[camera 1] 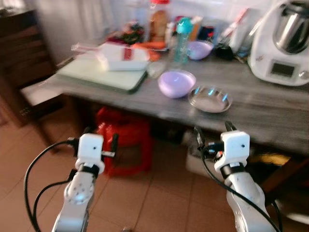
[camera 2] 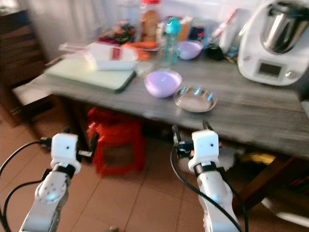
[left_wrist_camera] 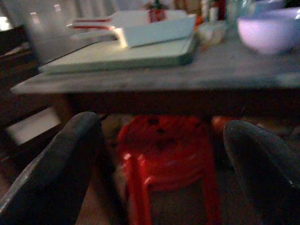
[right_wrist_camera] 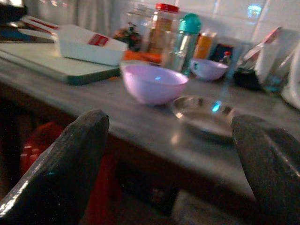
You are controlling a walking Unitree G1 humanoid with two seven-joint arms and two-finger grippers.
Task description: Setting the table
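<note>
Approach step, by my judgement: nothing is grasped yet and the robot stands short of the table (camera 1: pixel 270 116); the left claw (camera 1: pixel 100 137) and the right claw (camera 1: pixel 212 133) are both held forward above the height of the table top, each released with fingers spread wide and nothing between them; the lilac bowl (camera 1: pixel 176 83) sits near the front edge, and the metal plate (camera 1: pixel 210 99) lies just beside it, toward the white kitchen machine (camera 1: pixel 282 46); the right claw faces this pair, so the next move likely calls for reaching to the plate or bowl; beyond the bowl stand a teal bottle (camera 1: pixel 182 38), a second small bowl (camera 1: pixel 200 49) and jars, blurred; away from the machine, a white tray (camera 1: pixel 123 57) rests on a pale green board (camera 1: pixel 104 75); a red stool (camera 1: pixel 124 145) under the table may hinder stepping closer
</note>
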